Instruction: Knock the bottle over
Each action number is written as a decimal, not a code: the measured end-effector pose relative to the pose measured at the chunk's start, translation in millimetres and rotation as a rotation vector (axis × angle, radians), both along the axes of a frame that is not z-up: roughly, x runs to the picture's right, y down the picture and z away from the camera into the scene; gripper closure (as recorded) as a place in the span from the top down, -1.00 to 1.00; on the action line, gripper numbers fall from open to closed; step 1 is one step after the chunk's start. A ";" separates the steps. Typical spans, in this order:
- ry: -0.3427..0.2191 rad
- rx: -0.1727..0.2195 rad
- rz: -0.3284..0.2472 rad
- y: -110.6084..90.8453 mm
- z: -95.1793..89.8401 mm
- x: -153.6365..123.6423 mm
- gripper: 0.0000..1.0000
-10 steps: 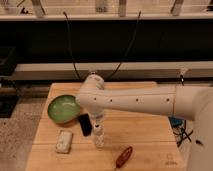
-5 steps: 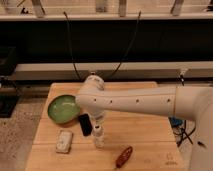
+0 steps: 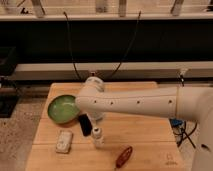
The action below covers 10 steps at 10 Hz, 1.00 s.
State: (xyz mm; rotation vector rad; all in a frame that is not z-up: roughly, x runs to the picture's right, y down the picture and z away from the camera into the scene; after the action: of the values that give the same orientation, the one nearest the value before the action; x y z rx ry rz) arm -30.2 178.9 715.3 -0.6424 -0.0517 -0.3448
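Camera view: we see the bottle standing upright on the wooden table, between the white block and the reddish-brown oblong object. The gripper hangs just left of the bottle, beside the green bowl.

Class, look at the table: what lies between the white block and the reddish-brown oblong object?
In the camera view, the bottle stands upright between the white block and the reddish-brown object; the gripper hangs beside it.
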 end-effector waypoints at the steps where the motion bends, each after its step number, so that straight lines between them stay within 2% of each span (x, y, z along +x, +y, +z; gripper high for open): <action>1: -0.001 -0.005 0.000 4.1 -3.3 -0.7 -0.99; 10: -0.032 -0.049 0.008 44.8 -33.9 -8.6 -0.99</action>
State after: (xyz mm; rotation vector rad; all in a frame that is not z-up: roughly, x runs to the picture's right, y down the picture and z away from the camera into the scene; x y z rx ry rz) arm -38.8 223.7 681.4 -0.6848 -0.0930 -0.3473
